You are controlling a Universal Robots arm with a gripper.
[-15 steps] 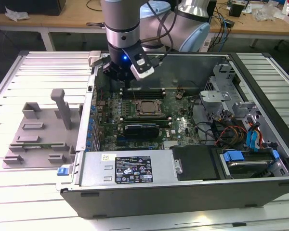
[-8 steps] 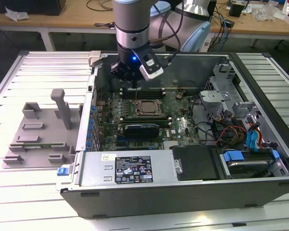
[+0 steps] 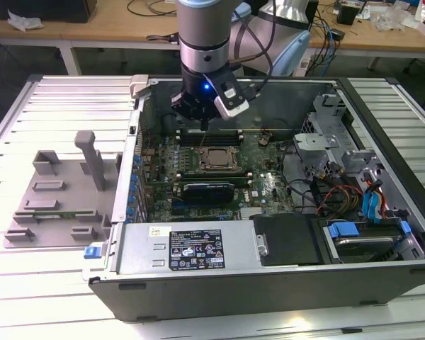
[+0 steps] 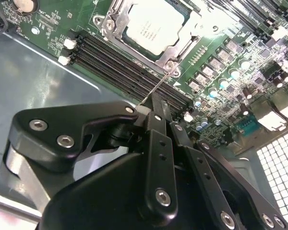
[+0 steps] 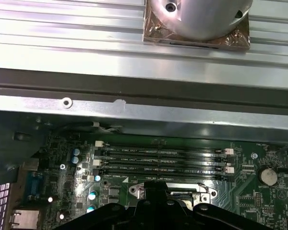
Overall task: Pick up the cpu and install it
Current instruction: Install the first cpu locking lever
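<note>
The cpu sits in its socket frame, apparently placed; the gripper hovers over the memory slots beside it, fingers clenched on a thin rod.

Green motherboard, four black memory slots with white clips, coin cell, grey case wall, ribbed metal table beyond, black gripper over socket frame.
</note>
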